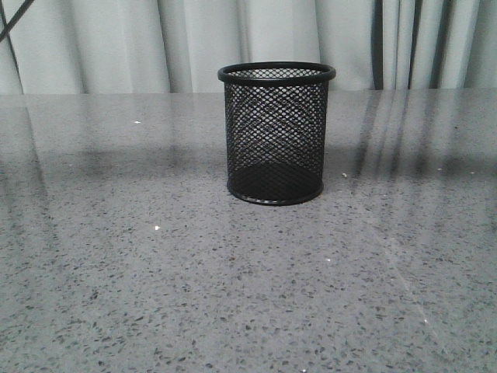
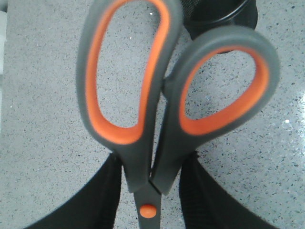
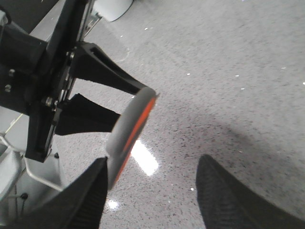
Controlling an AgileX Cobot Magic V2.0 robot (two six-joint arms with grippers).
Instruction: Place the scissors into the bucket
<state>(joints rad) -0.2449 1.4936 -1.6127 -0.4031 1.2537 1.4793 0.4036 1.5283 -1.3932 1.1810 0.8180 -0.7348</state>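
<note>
- The tabletop (image 1: 124,295) is grey speckled stone with a soft sheen; it fills the lower three quarters of the front view, and pale pleated curtains (image 1: 101,43) hang behind it across the top of the frame.
- The bucket (image 1: 276,132) stands upright on the tabletop, a little right of centre in the front view, its black mesh see-through down to the solid base. No arm shows in that view.
- In the left wrist view the left tool (image 2: 148,191) sits at the bottom centre of the frame, its two black fingers (image 2: 100,200) pressed in on either side of the scissors (image 2: 143,95) just above the orange pivot dot: it is clamped on them.
- The scissors' two grey, orange-lined handle loops rise through the middle of that frame, held above the tabletop; the blades are out of sight below the frame edge.
- A slice of the bucket's dark base (image 2: 224,14) shows at the upper right of the left wrist view, behind the smaller handle loop.
- In the right wrist view the left arm (image 3: 43,81) reaches in from the upper left, the scissors (image 3: 131,129) seen edge-on at centre left.
- The right tool (image 3: 152,200) is at the bottom of that frame, its fingers (image 3: 224,195) spread wide with nothing between them, above bare tabletop.
</note>
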